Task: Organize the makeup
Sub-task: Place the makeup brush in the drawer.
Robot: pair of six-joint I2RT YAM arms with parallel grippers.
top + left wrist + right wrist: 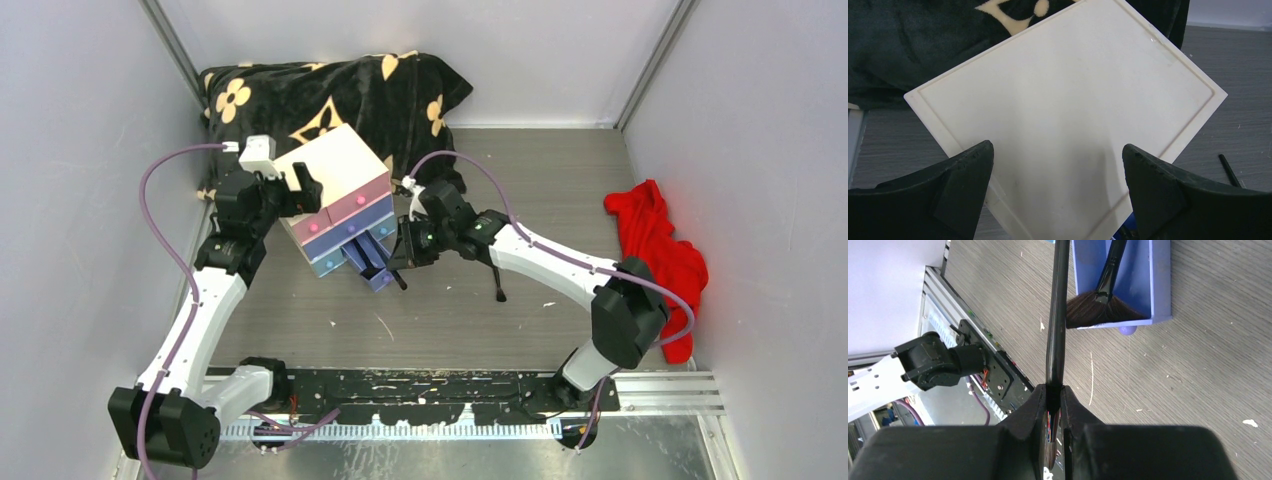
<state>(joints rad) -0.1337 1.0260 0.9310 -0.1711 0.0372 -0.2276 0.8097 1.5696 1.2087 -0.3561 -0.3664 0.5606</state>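
Woodgrain in grey covers the desk (560, 190), flecked with pale crumbs and scratches. Plain pale walls (90, 150) close it in on three sides, with metal posts in the far corners. A metal rail (660, 392) runs along the near edge.

A black blanket (330, 90) with cream flowers is bunched in the far left corner. Just in front of it the white chest (335, 165) stands turned at an angle, left of the desk's middle. Its blue drawer (1158, 280) is pulled out toward the near edge, and a fan brush (1098, 305) lies inside it, bristles against the front wall.

The right gripper (1053, 390) is clamped on a second black-handled brush (1058, 315). That handle runs along the drawer's side; whether its far end is inside cannot be told. The left gripper (1057, 150) hangs over the chest's flat top with its jaws spread wide, holding nothing.

A red cloth (660, 250) lies crumpled at the right edge.
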